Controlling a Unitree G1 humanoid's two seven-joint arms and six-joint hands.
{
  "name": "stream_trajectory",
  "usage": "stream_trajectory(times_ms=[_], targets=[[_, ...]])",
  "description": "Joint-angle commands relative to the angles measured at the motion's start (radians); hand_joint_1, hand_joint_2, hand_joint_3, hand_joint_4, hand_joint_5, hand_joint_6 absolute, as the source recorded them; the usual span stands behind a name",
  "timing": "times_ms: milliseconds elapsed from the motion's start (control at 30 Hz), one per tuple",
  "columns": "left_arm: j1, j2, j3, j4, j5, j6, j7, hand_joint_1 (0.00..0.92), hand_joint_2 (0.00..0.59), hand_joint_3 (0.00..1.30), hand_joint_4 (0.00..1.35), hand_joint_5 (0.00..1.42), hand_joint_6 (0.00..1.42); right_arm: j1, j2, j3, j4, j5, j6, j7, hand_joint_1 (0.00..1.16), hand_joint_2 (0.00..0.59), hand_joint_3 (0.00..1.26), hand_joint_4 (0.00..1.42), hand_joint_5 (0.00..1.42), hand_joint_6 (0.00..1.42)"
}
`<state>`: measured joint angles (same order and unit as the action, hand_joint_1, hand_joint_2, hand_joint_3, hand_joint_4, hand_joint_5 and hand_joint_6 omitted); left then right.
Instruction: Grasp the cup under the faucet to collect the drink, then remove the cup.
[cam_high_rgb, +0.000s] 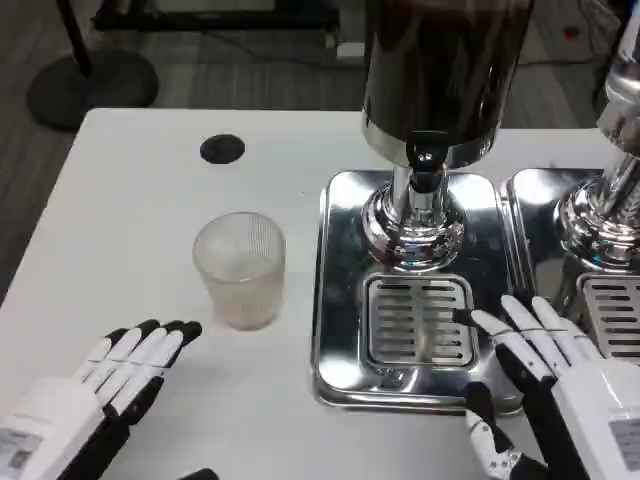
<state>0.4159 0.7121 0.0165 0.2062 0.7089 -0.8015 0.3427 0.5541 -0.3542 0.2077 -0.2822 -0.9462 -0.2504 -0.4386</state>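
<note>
On the white table, a ribbed, clear cup stands upright left of the chrome drink dispenser, outside the dispenser's steel drip tray and not under the black-handled faucet. The left hand, near the table's front edge, hovers level with fingers extended close together, pointing toward the cup but clear of it, holding nothing. The right hand hovers at the tray's front right corner, fingers spread wide over the slotted grille, also empty. A black disc sits nearer the table's far edge. A second dispenser stands at the right edge.
</note>
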Motion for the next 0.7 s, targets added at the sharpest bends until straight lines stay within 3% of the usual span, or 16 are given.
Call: stream_trajectory(times_ms=[33, 267, 500, 700], targets=[[-0.017, 0.010, -0.001, 0.017, -0.017, -0.013, -0.011, 0.000, 0.122, 0.00, 0.00, 0.00, 0.02, -0.003, 0.002, -0.008, -0.008, 0.012, 0.002, 0.001, 0.43, 0.549, 0.23, 0.10, 0.06, 0.13], [-0.044, 0.002, -0.006, 0.045, -0.039, -0.016, -0.019, 0.000, 0.119, 0.00, 0.00, 0.00, 0.03, -0.007, 0.005, -0.010, -0.005, 0.019, 0.003, -0.002, 0.43, 0.549, 0.23, 0.10, 0.06, 0.14], [-0.070, -0.031, 0.007, 0.091, -0.166, 0.000, -0.063, 0.000, 0.084, 0.00, 0.00, 0.00, 0.13, -0.003, 0.014, -0.010, -0.004, 0.026, 0.003, -0.006, 0.43, 0.549, 0.24, 0.11, 0.06, 0.14], [-0.157, -0.073, 0.014, 0.106, -0.306, 0.112, -0.184, 0.000, 0.062, 0.00, 0.00, 0.07, 0.22, -0.006, 0.020, -0.008, -0.002, 0.032, 0.000, -0.006, 0.43, 0.549, 0.25, 0.12, 0.07, 0.16]])
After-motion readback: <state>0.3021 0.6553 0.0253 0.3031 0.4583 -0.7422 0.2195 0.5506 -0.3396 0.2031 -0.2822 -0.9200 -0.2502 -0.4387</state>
